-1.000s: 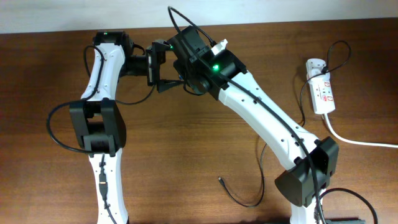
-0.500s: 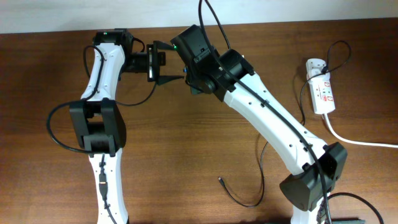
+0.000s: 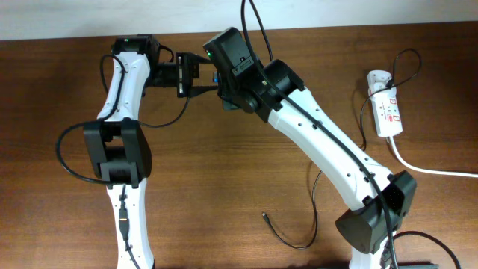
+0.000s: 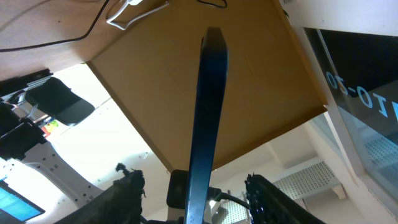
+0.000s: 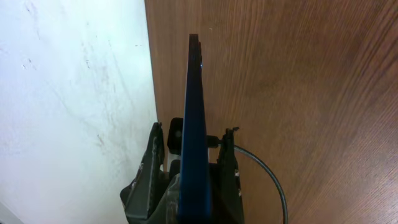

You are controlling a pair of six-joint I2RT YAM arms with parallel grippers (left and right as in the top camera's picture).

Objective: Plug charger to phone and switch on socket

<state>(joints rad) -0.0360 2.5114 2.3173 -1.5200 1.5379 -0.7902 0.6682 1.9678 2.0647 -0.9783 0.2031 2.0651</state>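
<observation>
My right gripper (image 5: 194, 177) is shut on the phone (image 5: 194, 99), held edge-on above the table's far middle. In the overhead view only a blue sliver of the phone (image 3: 216, 77) shows beside the right wrist. My left gripper (image 4: 196, 180) is open, with the phone's dark edge (image 4: 208, 112) between its jaws and a gap on each side. The charger's black plug tip (image 3: 264, 216) lies loose on the table at the near middle, its thin cable looping right. The socket (image 3: 388, 110) lies at the far right with a white adapter (image 3: 379, 77) in it.
The socket's thick white cord (image 3: 429, 169) runs off the right edge. The pale wall (image 5: 74, 93) borders the table's far edge close to both grippers. Black arm cables (image 3: 250, 19) arch over the right wrist.
The right wrist has rotated, bringing the phone between the left gripper's jaws. The left jaws look narrower than half a second ago. The plug tip and socket have not moved.
</observation>
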